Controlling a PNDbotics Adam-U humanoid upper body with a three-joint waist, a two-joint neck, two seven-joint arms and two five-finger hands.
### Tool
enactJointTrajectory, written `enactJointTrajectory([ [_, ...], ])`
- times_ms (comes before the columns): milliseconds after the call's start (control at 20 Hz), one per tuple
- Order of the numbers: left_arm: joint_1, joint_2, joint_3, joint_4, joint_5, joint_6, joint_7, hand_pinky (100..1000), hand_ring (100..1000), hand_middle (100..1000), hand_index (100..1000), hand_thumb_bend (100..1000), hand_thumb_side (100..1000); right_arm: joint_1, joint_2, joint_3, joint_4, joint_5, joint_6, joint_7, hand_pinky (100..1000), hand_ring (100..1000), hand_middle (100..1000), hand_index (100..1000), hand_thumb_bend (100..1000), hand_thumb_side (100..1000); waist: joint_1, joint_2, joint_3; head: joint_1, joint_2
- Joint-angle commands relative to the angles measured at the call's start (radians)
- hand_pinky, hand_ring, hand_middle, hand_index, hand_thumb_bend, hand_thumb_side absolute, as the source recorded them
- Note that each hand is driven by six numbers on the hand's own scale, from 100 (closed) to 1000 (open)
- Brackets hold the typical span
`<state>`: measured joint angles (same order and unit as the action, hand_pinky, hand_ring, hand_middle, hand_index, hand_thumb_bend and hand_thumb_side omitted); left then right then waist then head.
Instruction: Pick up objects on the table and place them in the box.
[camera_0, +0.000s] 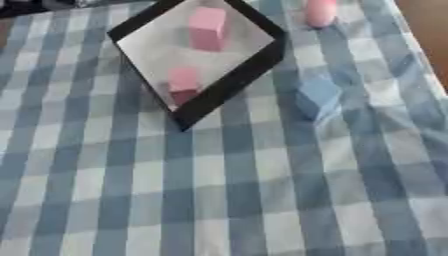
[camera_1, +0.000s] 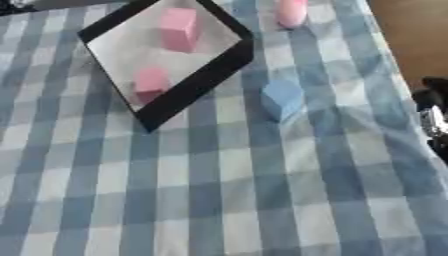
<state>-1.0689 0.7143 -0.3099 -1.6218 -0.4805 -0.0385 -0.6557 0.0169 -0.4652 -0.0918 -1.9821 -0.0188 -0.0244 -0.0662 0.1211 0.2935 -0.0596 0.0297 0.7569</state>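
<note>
Blocks are the business here, and the shallow black-walled box with a pale floor (camera_0: 229, 85) is the landmark for all of them. Two pink blocks already lie inside it: a taller pink rectangular block (camera_0: 208, 28) toward the far side of the floor and a smaller pink cube (camera_0: 184, 84) near the box's near corner, close against the black wall. Outside the box, a little way from its right-hand wall, a light blue cube (camera_0: 317, 97) sits on the blue-and-white checked tablecloth (camera_0: 219, 200). Beyond the box's far right corner, apart from it, a pink rounded object (camera_0: 320, 12) stands at the top edge of the view; its shape cannot be made out further.

Only the right hand (camera_1: 434, 117) shows, as a dark and silver form at the right edge of the right eye view, well to the right of the box and the blue cube. Whether its fingers are released, clenched or holding anything cannot be told. The left hand shows in neither view.

By this layout the task looks partly done, with the blue cube still outside the box. Risks from here: the cube's colour nearly matches the cloth's stripes, so a reach could land off-centre and knock it away. It sits far enough from the box wall for fingers to close around it, but a stray hand might still catch the wall and shove the box. The soft cloth could bunch under a dragging hand and tip the cube.
</note>
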Motion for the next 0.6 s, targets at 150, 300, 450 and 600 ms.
enactJointTrajectory([
  [150,-0.068,-0.123,-0.017,0.220,-0.133,-0.056,0.042,710,654,582,664,100,100,-0.012,-0.031,-0.002,-0.018,-0.020,-0.016,0.004,834,772,637,794,100,570,-0.011,-0.035,-0.010,0.007,-0.030],
  [300,-0.086,-0.194,-0.015,0.361,-0.224,-0.094,0.085,709,655,587,668,100,103,-0.019,-0.032,0.001,-0.018,-0.028,-0.020,0.007,834,772,637,794,100,567,-0.014,-0.034,-0.018,0.016,-0.040],
  [450,-0.090,-0.244,-0.009,0.479,-0.299,-0.135,0.119,710,662,597,675,100,100,-0.026,-0.036,0.002,-0.018,-0.038,-0.030,0.009,834,772,637,794,100,559,-0.018,-0.033,-0.026,0.022,-0.046],
  [600,-0.084,-0.281,0.001,0.575,-0.367,-0.165,0.141,715,673,610,685,135,100,-0.034,-0.041,0.003,-0.018,-0.050,-0.040,0.011,833,771,637,794,100,555,-0.020,-0.032,-0.032,0.025,-0.047],
])
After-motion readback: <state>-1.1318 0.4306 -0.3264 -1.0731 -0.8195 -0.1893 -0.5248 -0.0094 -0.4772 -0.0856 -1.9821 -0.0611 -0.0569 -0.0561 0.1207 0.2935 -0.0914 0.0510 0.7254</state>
